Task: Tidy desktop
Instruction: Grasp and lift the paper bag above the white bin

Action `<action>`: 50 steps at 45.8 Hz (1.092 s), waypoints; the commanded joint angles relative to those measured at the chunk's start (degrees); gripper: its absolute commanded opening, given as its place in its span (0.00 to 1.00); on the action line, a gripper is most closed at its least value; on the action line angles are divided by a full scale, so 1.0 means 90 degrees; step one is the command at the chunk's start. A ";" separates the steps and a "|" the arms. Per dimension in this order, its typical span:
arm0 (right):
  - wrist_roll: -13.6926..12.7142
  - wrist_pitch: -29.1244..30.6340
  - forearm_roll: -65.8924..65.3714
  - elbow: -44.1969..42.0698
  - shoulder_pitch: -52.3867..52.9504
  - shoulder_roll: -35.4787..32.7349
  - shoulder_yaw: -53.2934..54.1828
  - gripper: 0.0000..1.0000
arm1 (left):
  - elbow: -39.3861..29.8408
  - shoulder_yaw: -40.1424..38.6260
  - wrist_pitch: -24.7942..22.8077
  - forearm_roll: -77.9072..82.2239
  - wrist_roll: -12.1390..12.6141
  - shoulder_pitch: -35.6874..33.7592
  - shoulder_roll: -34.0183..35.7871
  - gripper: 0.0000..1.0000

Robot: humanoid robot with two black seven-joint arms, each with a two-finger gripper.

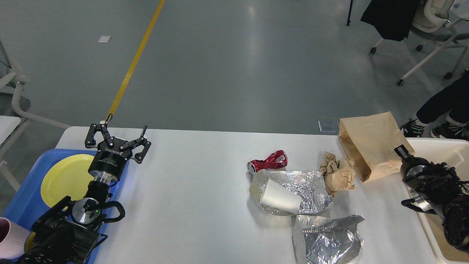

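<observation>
The white desktop (198, 190) fills the lower view. On its right half lie a crushed red can (268, 161), crumpled brown paper (337, 172), a white paper cup (279, 197) on a sheet of foil (311, 187), and a foil pouch (326, 238). A brown paper bag (366, 143) is tilted at the far right, with my right gripper (401, 152) at its lower right edge and apparently shut on it. My left gripper (126, 123) stands open and empty above the desktop's left end.
A blue tray (22, 198) at the left edge holds a yellow plate (62, 176) and a pink cup (9, 238). A cream-white bin (439, 145) sits at the right edge under my right arm. Office chairs and a seated person's legs are beyond the table.
</observation>
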 commanded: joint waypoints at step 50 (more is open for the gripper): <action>0.1081 0.5469 -0.5101 0.1972 0.6604 -0.1723 -0.0078 0.00 | 0.0000 0.0000 0.0000 0.0000 0.0000 0.0006 0.0000 1.00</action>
